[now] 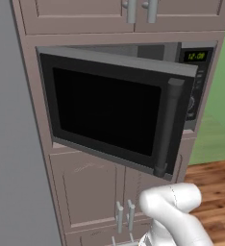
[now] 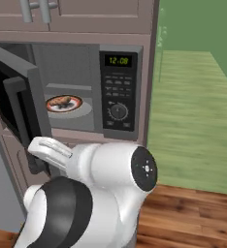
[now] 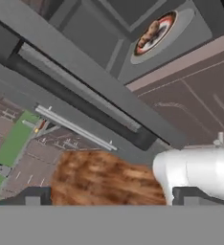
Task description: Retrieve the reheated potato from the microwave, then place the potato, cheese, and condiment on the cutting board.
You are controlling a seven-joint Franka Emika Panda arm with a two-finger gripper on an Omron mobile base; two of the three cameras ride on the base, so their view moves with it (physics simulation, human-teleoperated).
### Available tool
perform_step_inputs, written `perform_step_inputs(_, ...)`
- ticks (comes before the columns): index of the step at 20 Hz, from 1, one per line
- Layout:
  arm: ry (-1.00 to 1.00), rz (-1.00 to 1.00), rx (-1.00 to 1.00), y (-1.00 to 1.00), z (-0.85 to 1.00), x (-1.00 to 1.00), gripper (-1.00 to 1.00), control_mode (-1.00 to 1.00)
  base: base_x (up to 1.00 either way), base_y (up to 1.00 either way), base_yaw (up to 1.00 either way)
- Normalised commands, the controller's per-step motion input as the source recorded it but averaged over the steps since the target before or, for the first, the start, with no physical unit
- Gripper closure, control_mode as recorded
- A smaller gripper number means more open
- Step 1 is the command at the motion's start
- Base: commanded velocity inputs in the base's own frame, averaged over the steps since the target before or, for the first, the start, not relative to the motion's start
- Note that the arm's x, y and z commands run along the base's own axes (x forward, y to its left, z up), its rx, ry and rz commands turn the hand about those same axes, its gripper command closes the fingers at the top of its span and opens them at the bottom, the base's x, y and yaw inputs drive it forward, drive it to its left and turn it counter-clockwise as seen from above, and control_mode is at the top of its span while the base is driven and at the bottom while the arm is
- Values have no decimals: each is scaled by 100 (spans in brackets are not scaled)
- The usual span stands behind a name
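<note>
The microwave (image 2: 119, 92) is built into a cabinet column, and its black glass door (image 1: 107, 108) stands swung open to the left. Inside, the brown potato (image 2: 63, 101) lies on a round red-rimmed plate (image 2: 75, 107) on the turntable. The hand view looks down at the potato (image 3: 152, 32) past the door's long dark handle (image 3: 80, 95). My gripper (image 3: 111, 197) is open, with nothing between its fingers, low in front of the microwave and well short of the potato. The cheese, condiment and cutting board are out of view.
Cabinet doors with metal handles (image 1: 124, 216) sit below the microwave, and more cabinets (image 1: 141, 9) above it. The open door juts out toward me on the left. Wooden floor (image 2: 193, 213) and a green wall (image 2: 198, 29) lie to the right.
</note>
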Motion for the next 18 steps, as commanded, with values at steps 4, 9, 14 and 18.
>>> perform_step_inputs(4,0,20,29,-3,-3,91,-100,-100,0,0,0)
perform_step_inputs(9,0,21,24,32,-18,50,-100,-100,0,0,0)
perform_step_inputs(14,-1,17,21,43,-11,48,-100,-100,0,0,0)
perform_step_inputs(18,0,14,17,36,-1,81,-100,-100,0,0,0)
